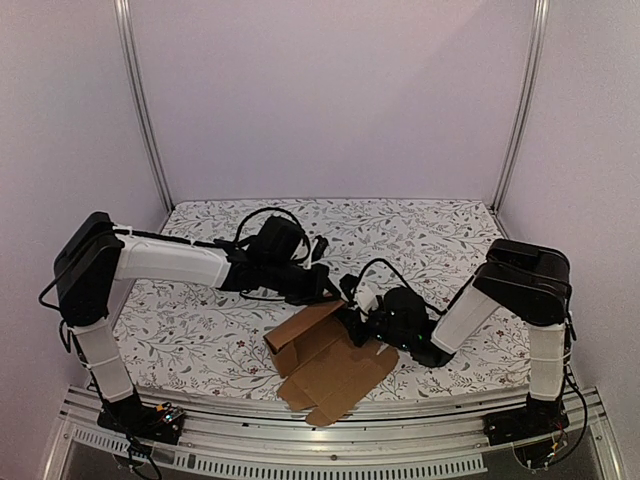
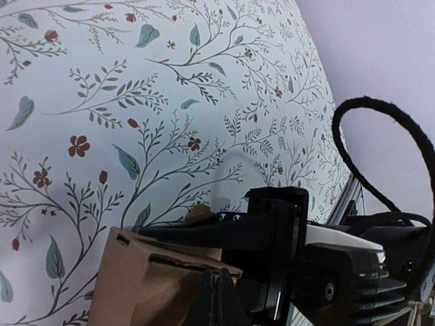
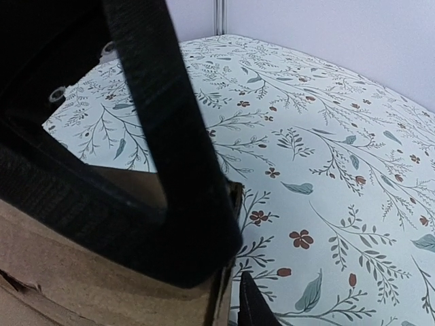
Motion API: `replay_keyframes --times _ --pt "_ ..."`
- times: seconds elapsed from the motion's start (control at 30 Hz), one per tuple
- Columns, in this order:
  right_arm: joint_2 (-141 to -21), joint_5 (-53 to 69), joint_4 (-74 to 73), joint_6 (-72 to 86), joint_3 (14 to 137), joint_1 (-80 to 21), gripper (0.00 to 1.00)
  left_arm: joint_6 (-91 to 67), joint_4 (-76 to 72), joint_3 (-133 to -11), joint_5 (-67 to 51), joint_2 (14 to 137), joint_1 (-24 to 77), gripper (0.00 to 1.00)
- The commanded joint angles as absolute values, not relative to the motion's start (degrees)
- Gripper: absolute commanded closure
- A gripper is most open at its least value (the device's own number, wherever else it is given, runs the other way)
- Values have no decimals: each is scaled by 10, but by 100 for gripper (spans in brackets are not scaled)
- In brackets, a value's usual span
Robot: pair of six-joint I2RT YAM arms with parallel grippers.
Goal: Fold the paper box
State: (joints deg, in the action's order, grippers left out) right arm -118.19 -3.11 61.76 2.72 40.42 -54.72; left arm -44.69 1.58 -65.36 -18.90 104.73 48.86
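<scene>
The paper box (image 1: 325, 360) is brown cardboard, half folded, near the front middle of the table: one part stands up as a trough and flat flaps lie toward the front edge. My left gripper (image 1: 338, 288) reaches in from the left to the raised wall's far corner. In the left wrist view its fingers (image 2: 219, 288) are shut together against the cardboard (image 2: 136, 285), and I see nothing between them. My right gripper (image 1: 358, 315) is at the same corner. In the right wrist view one finger (image 3: 255, 305) stands a narrow gap off the cardboard edge (image 3: 221, 299). The other finger's dark tip shows at the bottom edge, beside the cardboard.
A floral cloth (image 1: 420, 240) covers the table. A metal rail (image 1: 330, 440) runs along the near edge. Black cables (image 1: 265, 215) loop above the left wrist. Pale walls and two frame posts (image 1: 145, 110) close in the back and sides.
</scene>
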Motion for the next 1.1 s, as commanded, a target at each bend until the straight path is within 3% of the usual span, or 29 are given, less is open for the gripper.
replay_keyframes --times 0.0,0.23,0.47,0.73,0.93,1.07 --pt "-1201 -42 628 32 397 -545 84 -449 40 -637 -189 1065 501 100" --pt "-1213 -46 651 36 390 -545 80 -451 45 -625 -180 1060 504 100" --pt "-1219 -44 663 38 388 -546 99 -455 49 -623 -173 1058 505 100" --pt "-1209 -46 661 36 382 -546 100 -457 59 -638 -168 1045 504 99" --pt "-1185 -68 620 22 384 -546 100 -442 91 -667 -145 1008 496 81" --pt "-1165 -75 593 14 384 -546 100 -428 123 -685 -137 980 486 75"
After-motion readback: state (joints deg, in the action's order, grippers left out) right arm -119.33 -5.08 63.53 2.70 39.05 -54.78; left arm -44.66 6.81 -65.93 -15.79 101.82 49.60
